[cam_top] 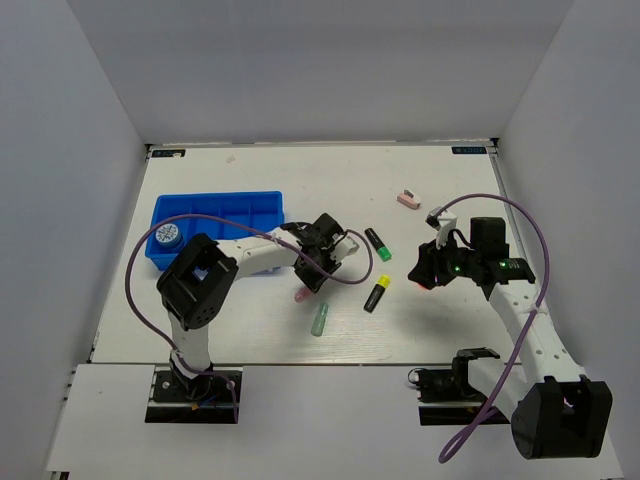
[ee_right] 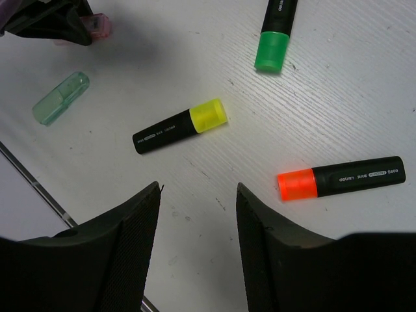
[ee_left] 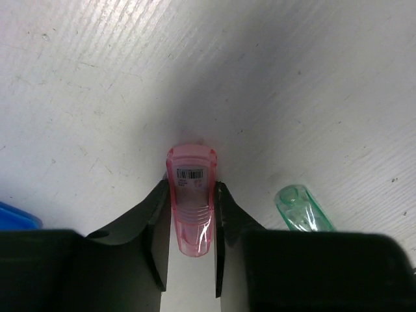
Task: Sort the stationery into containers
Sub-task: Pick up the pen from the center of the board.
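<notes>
The right gripper point(ee_right: 197, 250), fingers apart, hangs near the yellow-capped highlighter point(ee_right: 181, 126) (orange-capped highlighter point(ee_right: 341, 179) nearby).

Green highlighter point(ee_right: 275, 40) cut by top edge; pink eraser point(ee_left: 296, 207) half hidden behind left gripper point(ee_left: 192, 188).

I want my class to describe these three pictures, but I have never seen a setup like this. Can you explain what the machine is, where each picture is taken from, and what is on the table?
These are two robot arms bolted to a white table. The wide picture looks down from above. The other two come from a camera on each wrist. The left end effector is closed on a pink eraser, with a mint eraser beside it. The right end effector is open and empty, over a yellow highlighter, green highlighter and orange highlighter. A pink clip lies farther back. The blue tray holds a blue-white roll at its left end.
</notes>
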Motion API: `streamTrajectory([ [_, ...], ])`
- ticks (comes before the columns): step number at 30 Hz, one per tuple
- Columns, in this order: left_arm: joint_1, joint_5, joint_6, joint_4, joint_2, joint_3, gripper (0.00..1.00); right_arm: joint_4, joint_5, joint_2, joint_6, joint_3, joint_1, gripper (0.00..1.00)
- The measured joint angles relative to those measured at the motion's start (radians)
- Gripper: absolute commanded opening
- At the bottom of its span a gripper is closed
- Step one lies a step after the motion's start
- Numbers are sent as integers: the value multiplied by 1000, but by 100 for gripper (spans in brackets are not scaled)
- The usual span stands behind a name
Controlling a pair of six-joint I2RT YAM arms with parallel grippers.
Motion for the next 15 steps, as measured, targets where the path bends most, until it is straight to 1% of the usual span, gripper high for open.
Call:
streamTrajectory([
  [2,0,0,5,4,-3,-3,17,0,0,0,0,0,0,54],
  [4,-2,-3,3,6,-3,-3,13,0,0,0,-1,0,0,54],
  [8,-13,-14,-4,-5,-10,1,13,0,0,0,-3,0,0,54],
  [10,-21,-17,-12,-39,-21,20,12,0,0,0,-4,0,0,54],
  [13,-13,-19,-33,-93,-73,93,12,0,0,0,-7,0,0,54],
  [15,29,-14,-66,-113,-142,151,12,0,0,0,-9,0,0,54],
])
